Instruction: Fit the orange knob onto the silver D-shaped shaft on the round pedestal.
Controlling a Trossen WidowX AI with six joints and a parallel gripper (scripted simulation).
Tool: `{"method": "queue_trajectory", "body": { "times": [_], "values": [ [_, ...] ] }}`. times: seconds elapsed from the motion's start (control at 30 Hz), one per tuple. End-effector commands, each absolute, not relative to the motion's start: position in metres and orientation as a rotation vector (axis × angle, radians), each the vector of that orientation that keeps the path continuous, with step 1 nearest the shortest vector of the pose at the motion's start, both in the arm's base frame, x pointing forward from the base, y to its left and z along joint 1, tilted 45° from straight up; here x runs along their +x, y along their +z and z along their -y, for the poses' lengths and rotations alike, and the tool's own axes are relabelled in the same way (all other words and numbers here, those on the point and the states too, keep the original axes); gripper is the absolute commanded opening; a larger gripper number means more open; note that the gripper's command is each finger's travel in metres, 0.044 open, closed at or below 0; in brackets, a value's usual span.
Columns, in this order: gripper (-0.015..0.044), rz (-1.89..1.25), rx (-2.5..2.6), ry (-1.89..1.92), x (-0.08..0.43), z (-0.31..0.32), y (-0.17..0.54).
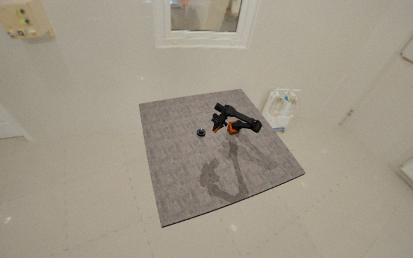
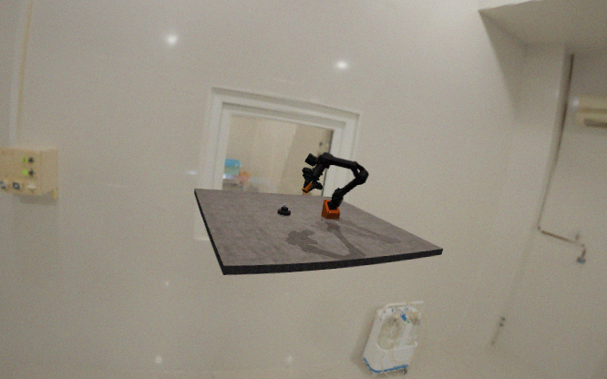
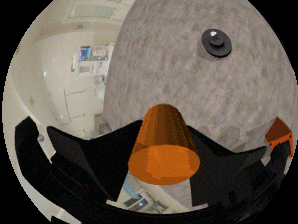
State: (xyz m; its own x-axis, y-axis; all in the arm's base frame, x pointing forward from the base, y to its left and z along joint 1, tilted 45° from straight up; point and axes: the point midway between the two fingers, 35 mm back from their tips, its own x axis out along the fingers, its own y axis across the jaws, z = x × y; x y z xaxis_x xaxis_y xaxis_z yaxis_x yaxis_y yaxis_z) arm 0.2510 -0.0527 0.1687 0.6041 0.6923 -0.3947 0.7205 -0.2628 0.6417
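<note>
The orange knob (image 1: 215, 129) (image 2: 306, 188) (image 3: 164, 145) is a tapered cylinder. My gripper (image 1: 216, 127) (image 2: 309, 185) (image 3: 163, 127) is shut on it and holds it tilted, well above the table. The wrist view shows one broad smooth end of the knob; its hole is not visible. The dark round pedestal (image 1: 201, 133) (image 2: 283, 212) (image 3: 222, 48) stands on the table, to the left of the gripper in the top and exterior views and at the upper right in the wrist view. The silver shaft (image 3: 214, 34) shows as a small bright spot on top; its flat side cannot be made out.
The grey table (image 1: 176, 166) (image 2: 250, 235) (image 3: 150, 60) carries the pedestal and the arm's orange base (image 1: 232, 128) (image 2: 330, 209) (image 3: 280, 137). The base is to the right of the pedestal in the top and exterior views. Arm shadows fall across the table's near part.
</note>
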Motion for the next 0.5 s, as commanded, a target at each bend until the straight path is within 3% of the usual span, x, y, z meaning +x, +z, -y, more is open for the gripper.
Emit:
{"method": "queue_trajectory", "body": {
  "times": [0.0, 0.47],
  "values": [
    [0.0, -1.212, 1.927, -0.083, 0.254, 0.047, 0.167],
    [0.0, -1.55, 1.685, -0.268, 0.265, 0.024, 0.15]
  ]
}}
